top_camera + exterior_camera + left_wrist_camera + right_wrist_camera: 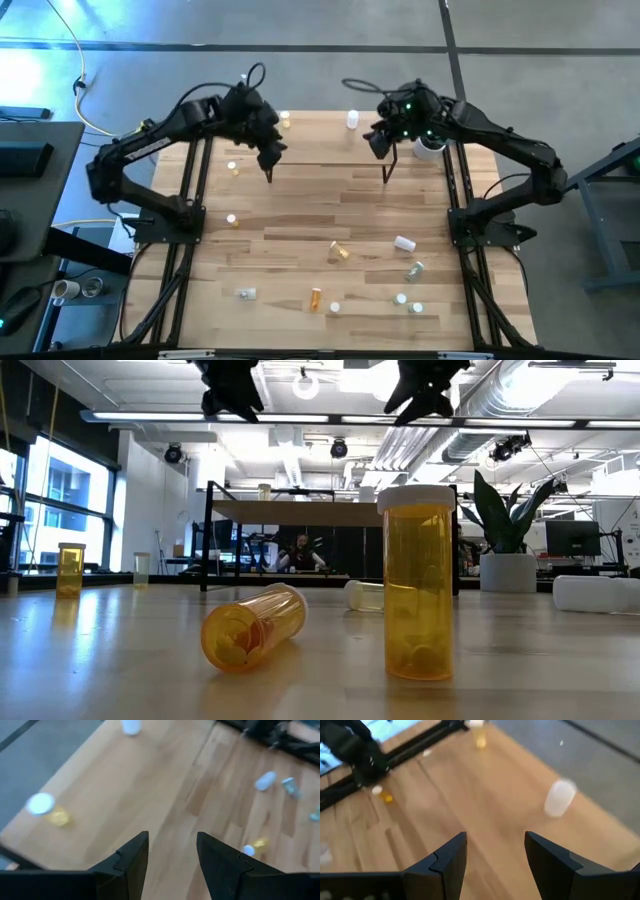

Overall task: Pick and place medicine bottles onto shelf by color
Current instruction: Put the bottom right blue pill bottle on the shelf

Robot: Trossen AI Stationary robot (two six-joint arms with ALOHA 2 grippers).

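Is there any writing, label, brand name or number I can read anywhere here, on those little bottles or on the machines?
None can be read.
The upright yellow bottle with a white cap, closest in the low view: no label or print visible.
The yellow bottle lying on its side beside it: no print visible.
The other bottles scattered on the wooden table: too small to tell.
The two dark arms: no readable marking.

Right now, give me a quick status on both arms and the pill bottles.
Left gripper and right gripper open, empty, raised over the far tabletop. Pill bottles scattered on the table, none picked. Nothing blocking.
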